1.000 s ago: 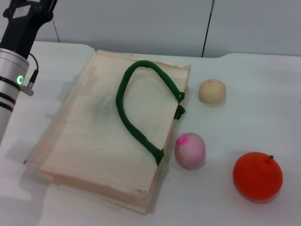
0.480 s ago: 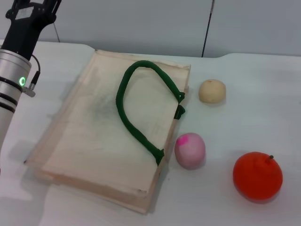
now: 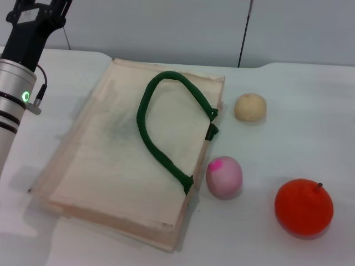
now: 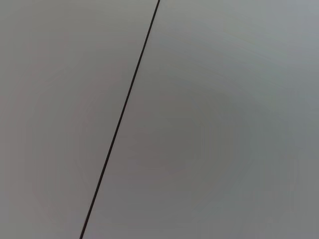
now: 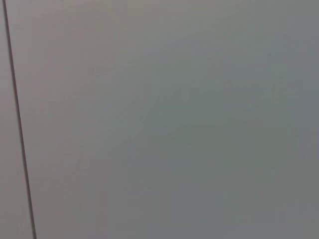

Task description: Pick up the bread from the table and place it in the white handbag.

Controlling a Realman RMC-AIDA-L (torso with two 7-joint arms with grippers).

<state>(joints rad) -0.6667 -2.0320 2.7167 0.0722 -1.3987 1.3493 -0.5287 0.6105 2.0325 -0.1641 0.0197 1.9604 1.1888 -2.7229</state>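
Observation:
The white handbag lies flat on the table, with its dark green loop handle draped across it. The striped bread does not show in any view. My left arm stands at the far left beside the bag, and its black gripper end runs off the top edge of the head view. My right arm and gripper are out of view. Both wrist views show only a plain grey wall.
A plain beige round bun, a pink-topped ball and an orange fruit lie on the table to the right of the bag. The pink-topped ball sits close to the bag's edge. A grey wall stands behind the table.
My left arm has shifted very slightly. The bag and the other objects have not moved.

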